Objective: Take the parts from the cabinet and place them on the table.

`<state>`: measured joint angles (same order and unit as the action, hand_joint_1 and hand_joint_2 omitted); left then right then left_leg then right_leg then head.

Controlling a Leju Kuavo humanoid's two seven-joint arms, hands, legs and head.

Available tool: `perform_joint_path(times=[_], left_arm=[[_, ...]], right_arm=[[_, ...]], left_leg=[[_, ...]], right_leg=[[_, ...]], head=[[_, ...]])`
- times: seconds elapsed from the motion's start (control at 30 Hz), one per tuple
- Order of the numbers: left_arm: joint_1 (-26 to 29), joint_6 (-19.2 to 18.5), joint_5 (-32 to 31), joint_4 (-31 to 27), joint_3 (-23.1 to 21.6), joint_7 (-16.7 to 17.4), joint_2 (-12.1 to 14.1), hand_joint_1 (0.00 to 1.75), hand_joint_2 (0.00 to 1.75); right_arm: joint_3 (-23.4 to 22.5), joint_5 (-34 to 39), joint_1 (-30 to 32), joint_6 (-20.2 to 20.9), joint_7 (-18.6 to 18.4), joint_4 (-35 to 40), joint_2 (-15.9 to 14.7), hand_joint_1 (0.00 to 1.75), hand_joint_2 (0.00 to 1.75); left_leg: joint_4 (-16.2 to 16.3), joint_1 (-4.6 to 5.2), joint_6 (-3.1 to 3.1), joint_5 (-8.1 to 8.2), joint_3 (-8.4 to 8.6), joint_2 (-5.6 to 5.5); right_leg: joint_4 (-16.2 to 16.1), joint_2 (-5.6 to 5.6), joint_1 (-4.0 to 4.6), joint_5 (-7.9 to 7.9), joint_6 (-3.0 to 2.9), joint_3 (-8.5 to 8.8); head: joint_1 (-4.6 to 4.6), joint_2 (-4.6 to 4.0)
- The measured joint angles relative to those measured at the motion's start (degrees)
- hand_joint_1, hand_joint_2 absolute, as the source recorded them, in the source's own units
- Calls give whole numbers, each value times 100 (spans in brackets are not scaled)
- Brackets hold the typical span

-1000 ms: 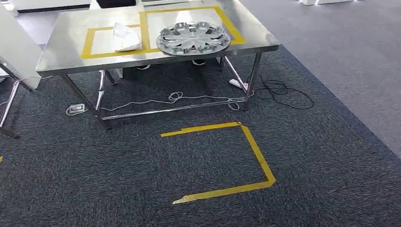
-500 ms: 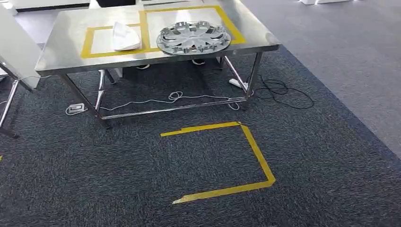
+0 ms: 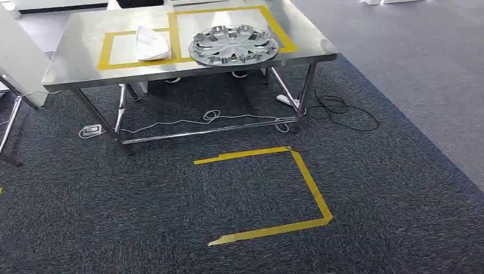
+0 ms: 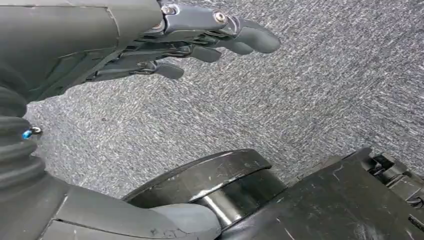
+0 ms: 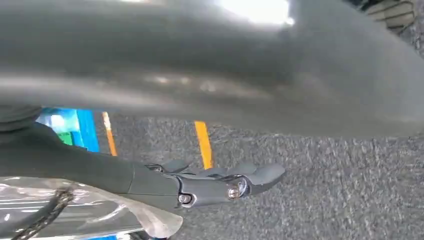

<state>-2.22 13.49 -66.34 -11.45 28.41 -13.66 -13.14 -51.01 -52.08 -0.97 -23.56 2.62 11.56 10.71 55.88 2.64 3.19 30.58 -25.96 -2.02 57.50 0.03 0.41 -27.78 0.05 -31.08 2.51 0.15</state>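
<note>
A silver hubcap (image 3: 233,45) lies on the steel table (image 3: 80,57), inside the larger yellow-taped frame. A white curved part (image 3: 151,44) rests beside it in the smaller taped frame. The table stands some way ahead of me across dark carpet. My left hand (image 4: 200,35) hangs over the carpet with its fingers stretched out and nothing in it. My right hand (image 5: 220,182) also hangs low, fingers extended and apart, holding nothing.
A yellow tape outline (image 3: 311,182) marks the carpet between me and the table. White and black cables (image 3: 342,111) and a power strip (image 3: 90,132) lie under and beside the table legs. A white unit (image 3: 17,57) stands at the left.
The head view has shifted very slightly; the hubcap and the white part keep their places on the table.
</note>
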Motion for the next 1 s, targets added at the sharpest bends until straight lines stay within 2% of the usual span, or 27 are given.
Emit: perform_joint_path(times=[0.2, 0.87, 0.9, 0.93, 0.97, 1.0], left_arm=[[1, 0, 2, 0, 2, -15, -2, 0, 0], [2, 2, 13, 0, 9, -26, -2, 0, 0], [2, 2, 18, 0, 11, -28, 0, 0, 0], [1, 4, 20, 0, 13, -31, -2, 0, 0], [1, 4, 20, 0, 13, -33, -13, 0, 0], [0, 11, 22, -2, 13, -31, -24, 0, 0]], right_arm=[[-48, 33, 3, 166, 63, 2, -2, 0, 0], [-118, 109, 3, 181, 96, 2, -2, 0, 0], [-120, 109, 5, 181, 96, 2, -2, 0, 0], [-122, 111, 4, 184, 96, 2, -2, 0, 0], [-127, 118, -1, 184, 96, 2, -2, 0, 0], [-144, 120, -2, 186, 98, 11, -18, 0, 0]], left_leg=[[0, 0, 0, 0, -2, 0], [1, 1, 2, 2, -9, 0], [33, 21, 22, -2, -13, -1], [-3, 18, 59, -28, -14, 0], [-125, -28, 82, -105, -7, 7], [-198, -86, 74, -167, 42, 54]], right_leg=[[0, 0, 0, 0, 0, -2], [-1, 0, -1, 0, 0, -9], [-33, -5, -25, 43, 40, -6], [-53, -2, -24, 60, 50, -5], [-61, 7, 23, 69, 61, 4], [-15, 9, 21, -22, 90, -75]], head=[[0, 0], [0, 0], [2, 0], [-2, 0], [-2, 0], [0, 0]])
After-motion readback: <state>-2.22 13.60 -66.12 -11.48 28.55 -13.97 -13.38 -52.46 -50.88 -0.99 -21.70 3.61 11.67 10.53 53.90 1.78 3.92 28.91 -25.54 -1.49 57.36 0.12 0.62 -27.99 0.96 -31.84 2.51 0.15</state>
